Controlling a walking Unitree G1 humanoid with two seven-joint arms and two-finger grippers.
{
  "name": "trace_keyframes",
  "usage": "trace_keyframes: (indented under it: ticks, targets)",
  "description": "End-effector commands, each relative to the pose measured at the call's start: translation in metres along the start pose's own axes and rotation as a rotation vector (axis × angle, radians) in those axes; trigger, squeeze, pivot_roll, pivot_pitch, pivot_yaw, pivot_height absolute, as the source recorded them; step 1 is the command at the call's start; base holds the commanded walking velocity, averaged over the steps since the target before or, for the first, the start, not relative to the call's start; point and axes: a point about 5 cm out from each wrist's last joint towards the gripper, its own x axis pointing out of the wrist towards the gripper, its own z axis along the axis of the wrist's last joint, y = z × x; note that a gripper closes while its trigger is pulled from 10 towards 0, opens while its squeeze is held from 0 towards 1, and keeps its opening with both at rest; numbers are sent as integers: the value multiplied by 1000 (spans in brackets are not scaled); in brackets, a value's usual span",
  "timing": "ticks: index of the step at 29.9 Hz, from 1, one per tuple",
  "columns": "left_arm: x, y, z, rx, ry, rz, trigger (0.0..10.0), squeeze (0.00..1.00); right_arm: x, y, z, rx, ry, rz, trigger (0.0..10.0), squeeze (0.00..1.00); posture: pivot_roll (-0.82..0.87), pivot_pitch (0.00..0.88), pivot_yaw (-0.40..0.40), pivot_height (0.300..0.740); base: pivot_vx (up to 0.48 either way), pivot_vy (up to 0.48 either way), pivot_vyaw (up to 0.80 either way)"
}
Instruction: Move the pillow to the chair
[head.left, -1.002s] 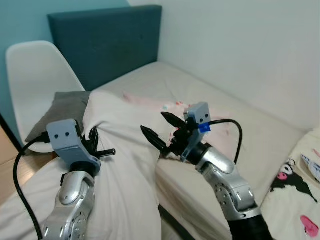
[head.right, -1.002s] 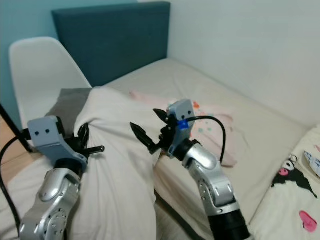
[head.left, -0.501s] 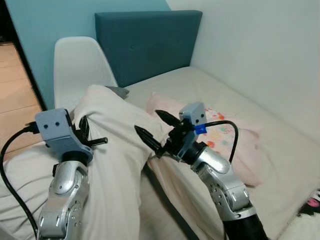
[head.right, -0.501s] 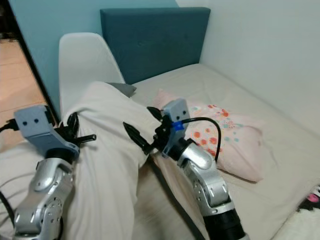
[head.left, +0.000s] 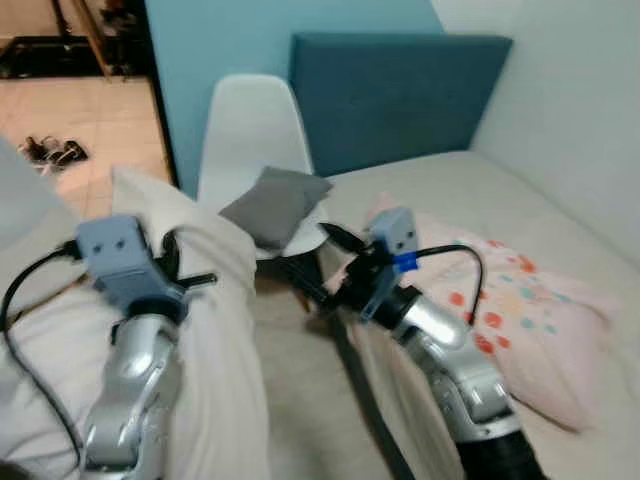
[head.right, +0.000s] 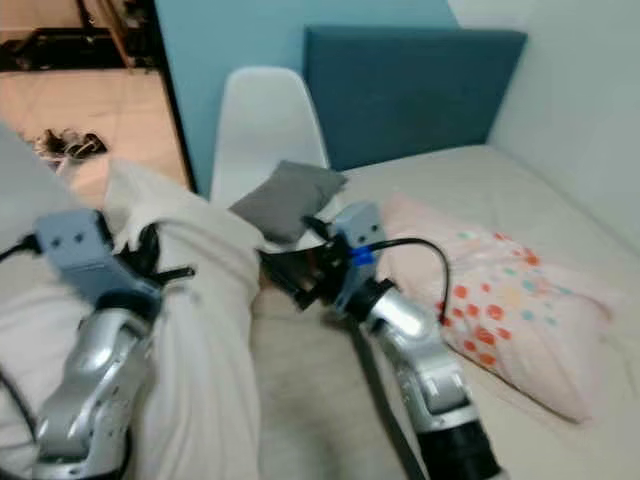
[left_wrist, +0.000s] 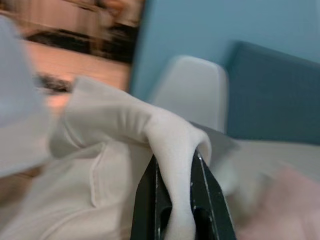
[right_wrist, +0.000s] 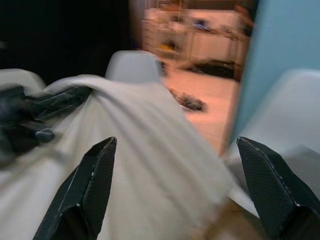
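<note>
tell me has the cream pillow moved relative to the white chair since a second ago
Yes. The cream pillow, clamped in the left tool, earlier covered the seat of the white chair; now it hangs left of it, leaving the seat's grey cushion exposed.

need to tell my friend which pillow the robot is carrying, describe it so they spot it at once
Start at the teal headboard and white chair. In front of the chair, the left hand pinches a fold of a big plain cream pillow. The pillow on the bed is pink with dots; the cushion on the chair is grey.

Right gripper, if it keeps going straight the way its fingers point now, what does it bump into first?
Most likely the white pillow. The right gripper is open, and the pillow lies between and ahead of its fingers, with the white chair off to one side. Depth is blurred.
</note>
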Motion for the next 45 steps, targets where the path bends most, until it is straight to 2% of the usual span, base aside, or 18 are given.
trace_keyframes:
  ticks: [1, 17, 27, 40, 45]
  targets:
    - [1, -12, 15, -13, -99, -57, 10000, 0, -4, -3, -2, -8, 15, -7, 10000, 0, -58, 0, -108, 740, 0, 0, 788]
    - [-2, -15, 9, 4, -78, -82, 10000, 0, -3, -5, -1, 7, 5, -6, 10000, 0, -59, 0, -110, 740, 0, 0, 773]
    - [-2, -20, 10, 11, -87, -112, 10000, 0, -1, -7, -1, 38, 12, -22, 10000, 0, -59, 0, -110, 740, 307, 0, 0]
    - [2, -19, 18, 24, -116, -122, 10000, 0, -1, -5, 0, 29, 8, 6, 10000, 0, -56, 0, -111, 740, 384, 0, 0]
    - [2, -20, 18, 25, -119, -122, 10000, 0, -2, -1, 1, -1, 17, 44, 10000, 0, -57, 0, -112, 740, 379, 0, 794]
